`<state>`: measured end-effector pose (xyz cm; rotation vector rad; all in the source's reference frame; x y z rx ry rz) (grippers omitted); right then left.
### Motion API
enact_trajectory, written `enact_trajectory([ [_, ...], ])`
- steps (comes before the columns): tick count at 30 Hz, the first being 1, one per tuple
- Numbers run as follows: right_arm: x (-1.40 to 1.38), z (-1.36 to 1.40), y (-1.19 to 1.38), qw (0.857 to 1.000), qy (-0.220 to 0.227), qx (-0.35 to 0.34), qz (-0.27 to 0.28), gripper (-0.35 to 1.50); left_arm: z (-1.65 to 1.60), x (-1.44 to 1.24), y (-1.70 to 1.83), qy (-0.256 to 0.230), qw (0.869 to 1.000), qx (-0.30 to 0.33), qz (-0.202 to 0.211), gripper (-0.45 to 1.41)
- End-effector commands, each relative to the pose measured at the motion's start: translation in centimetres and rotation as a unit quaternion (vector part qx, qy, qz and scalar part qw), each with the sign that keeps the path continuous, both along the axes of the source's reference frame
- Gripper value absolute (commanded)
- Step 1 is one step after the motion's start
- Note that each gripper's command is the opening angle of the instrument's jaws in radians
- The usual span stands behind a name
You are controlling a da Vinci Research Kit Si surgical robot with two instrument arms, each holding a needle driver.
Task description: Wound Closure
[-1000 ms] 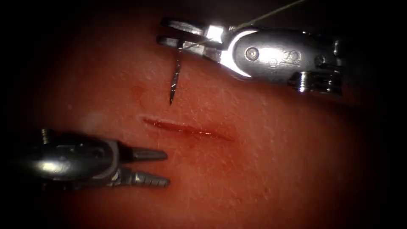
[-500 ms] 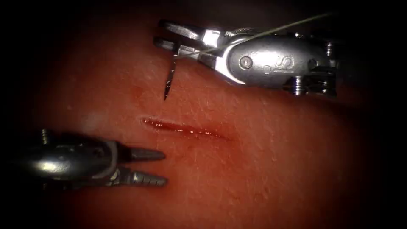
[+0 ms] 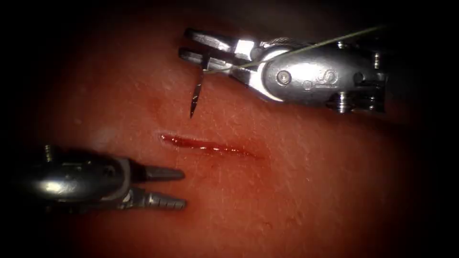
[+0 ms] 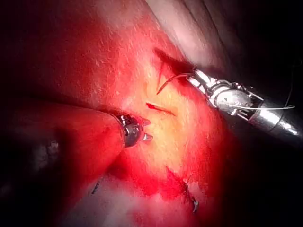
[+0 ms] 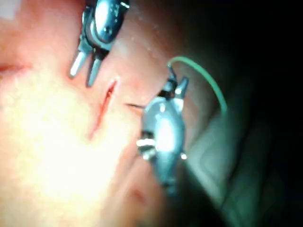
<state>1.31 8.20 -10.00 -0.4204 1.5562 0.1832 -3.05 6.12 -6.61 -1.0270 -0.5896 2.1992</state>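
We see the right tool at 12 o'clock, clamped on the needle near its tail, tip just above the tissue, thread trailing. At 8 o'clock, the left tool gapes empty near the cut.

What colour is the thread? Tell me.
Green thread, best in the right wrist view.
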Motion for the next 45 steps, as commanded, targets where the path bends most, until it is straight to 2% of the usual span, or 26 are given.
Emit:
enact_trajectory([
  [1, 0.04, 0.00, 0.06, 1.000, 0.002, 0.000, 0.000, -0.35, 0.06, -0.04, -0.05, 0.000, 1.000, 0.001, 0.001, 0.24],
  [28, 0.13, 0.07, 0.04, 1.000, -0.007, -0.010, 0.000, -0.35, 0.04, -0.03, -0.03, -0.001, 1.000, 0.002, 0.001, 0.21],
  [45, 0.19, 0.25, -0.17, 0.999, -0.038, -0.028, -0.026, -0.35, 0.01, -0.04, -0.01, -0.002, 1.000, 0.004, 0.001, 0.22],
])
